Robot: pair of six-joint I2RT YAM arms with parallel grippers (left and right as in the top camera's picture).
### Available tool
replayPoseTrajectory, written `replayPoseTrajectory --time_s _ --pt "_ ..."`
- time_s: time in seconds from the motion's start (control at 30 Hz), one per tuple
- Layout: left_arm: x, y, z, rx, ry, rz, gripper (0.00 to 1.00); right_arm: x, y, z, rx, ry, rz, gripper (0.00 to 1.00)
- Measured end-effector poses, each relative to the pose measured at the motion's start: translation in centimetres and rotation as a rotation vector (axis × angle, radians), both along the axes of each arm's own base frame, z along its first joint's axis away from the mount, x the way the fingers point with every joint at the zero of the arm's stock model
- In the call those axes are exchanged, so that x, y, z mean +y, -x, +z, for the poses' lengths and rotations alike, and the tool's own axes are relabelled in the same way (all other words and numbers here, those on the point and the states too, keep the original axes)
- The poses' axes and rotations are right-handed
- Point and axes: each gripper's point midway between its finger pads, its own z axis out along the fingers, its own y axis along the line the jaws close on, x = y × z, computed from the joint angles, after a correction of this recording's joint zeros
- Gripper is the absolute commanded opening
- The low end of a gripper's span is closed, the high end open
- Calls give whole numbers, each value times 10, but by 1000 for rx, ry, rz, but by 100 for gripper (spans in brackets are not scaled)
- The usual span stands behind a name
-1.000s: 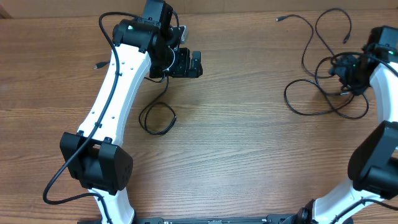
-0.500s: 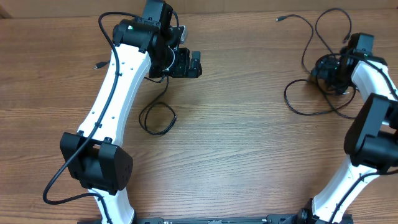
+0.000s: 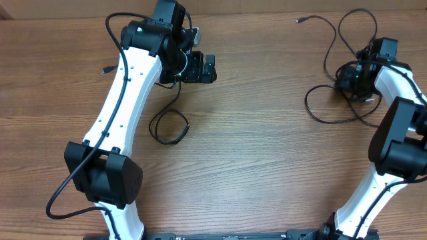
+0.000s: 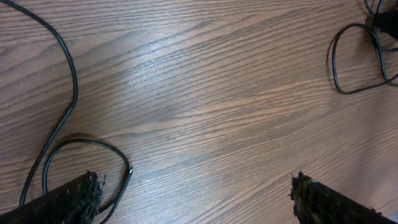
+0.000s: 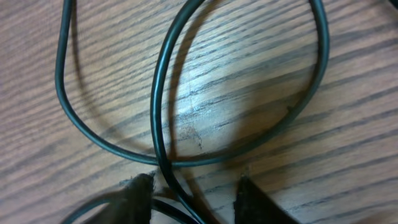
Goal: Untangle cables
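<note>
1. The right end effector (image 5: 193, 186) is open, low over the bench (image 3: 253, 167) near its far right corner, straddling one strand of the tangled cables (image 5: 157, 112).
2. Strands cross right at its fingers. Closing here could pinch two at once, and pulling would likely tighten the tangle.
3. The left end effector (image 4: 196, 183) is wide open and empty, toward the far left. A separate cable loop (image 4: 84, 142) lies just beside it and could snag.

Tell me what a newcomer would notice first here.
The sprawling tangle of thin black cables at the right far corner of the wooden table, with the right gripper down in it, jaws apart astride one strand. Across the table, the left gripper hangs open near a small separate loop of black cable.
</note>
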Motion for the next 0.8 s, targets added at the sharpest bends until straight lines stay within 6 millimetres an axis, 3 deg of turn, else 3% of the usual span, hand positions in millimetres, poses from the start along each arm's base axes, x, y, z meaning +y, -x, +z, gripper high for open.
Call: replayPoseTrajectory --time_s 0.2,0.47,0.8 --pt "0 0 0 0 0 0 100 1 2 -2 8 -1 13 36" --pt "0 0 0 0 0 0 100 2 2 -9 16 -6 17 4" --pt "1 0 0 -1 -3 1 100 5 11 -4 68 -32 3 4"
